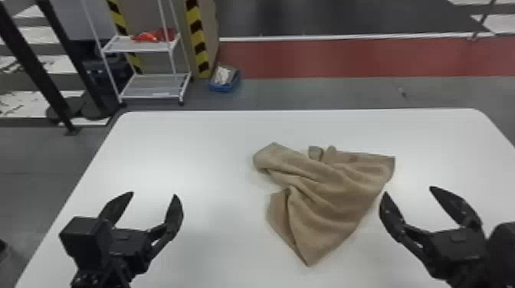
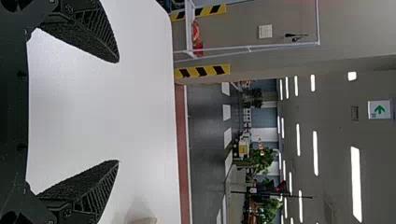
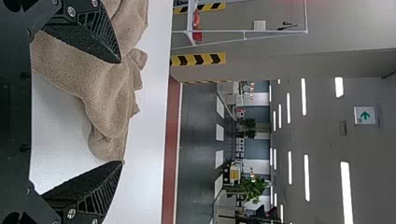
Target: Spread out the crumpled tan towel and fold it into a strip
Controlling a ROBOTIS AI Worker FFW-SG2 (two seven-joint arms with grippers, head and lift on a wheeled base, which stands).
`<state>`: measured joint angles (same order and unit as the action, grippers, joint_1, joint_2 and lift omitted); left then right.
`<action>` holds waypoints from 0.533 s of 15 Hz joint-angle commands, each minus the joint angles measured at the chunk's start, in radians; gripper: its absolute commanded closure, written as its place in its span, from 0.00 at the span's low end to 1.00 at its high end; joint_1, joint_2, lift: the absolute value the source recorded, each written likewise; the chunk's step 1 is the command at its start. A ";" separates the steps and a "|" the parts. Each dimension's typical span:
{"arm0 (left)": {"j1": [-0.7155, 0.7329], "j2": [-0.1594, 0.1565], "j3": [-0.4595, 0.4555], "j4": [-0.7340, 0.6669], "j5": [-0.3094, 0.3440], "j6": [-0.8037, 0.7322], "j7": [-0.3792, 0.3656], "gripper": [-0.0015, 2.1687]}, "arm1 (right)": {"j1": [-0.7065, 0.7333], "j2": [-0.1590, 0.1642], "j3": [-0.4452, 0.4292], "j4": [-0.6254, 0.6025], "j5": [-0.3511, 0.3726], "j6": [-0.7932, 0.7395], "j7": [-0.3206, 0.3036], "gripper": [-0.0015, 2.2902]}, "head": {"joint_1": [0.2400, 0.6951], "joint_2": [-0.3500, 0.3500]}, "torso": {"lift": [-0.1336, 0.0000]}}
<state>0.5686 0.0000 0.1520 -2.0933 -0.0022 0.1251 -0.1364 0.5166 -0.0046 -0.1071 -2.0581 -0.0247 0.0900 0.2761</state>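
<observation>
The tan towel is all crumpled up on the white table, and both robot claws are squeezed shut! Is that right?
Not quite: the left claw and the right claw are both open, not shut. The head view shows a wide gap in each. The tan towel is crumpled on the white table, as you said.

In the head view, the white round-cornered table (image 1: 191,153) is cut off by the picture's bottom and right edges. The crumpled tan cloth towel (image 1: 329,191) hides its lower layers under its folds. In the right wrist view the towel runs off the picture's edge, and one black finger (image 3: 93,37) of the right pincer (image 1: 408,190) covers part of it. The red things (image 1: 155,35) on the white metal rack (image 1: 138,49) and the whitish contents (image 1: 223,75) of the blue bin (image 1: 223,89) are too blurred to name.
</observation>
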 commanded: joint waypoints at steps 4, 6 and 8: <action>-0.001 -0.003 0.000 0.003 -0.002 0.000 0.001 0.06 | -0.007 0.005 0.000 0.006 -0.001 0.001 0.000 0.06 | 1.00 0.60 | 0.07; -0.001 -0.003 0.000 0.004 -0.002 0.000 0.001 0.06 | -0.007 0.005 0.000 0.006 -0.003 0.001 0.000 0.06 | 1.00 0.60 | 0.07; -0.001 -0.003 0.000 0.006 -0.002 0.000 0.001 0.06 | -0.009 0.005 0.000 0.009 -0.003 0.001 0.000 0.06 | 1.00 0.60 | 0.07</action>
<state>0.5675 0.0000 0.1518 -2.0891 -0.0046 0.1251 -0.1350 0.5084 -0.0046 -0.1074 -2.0512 -0.0276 0.0914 0.2761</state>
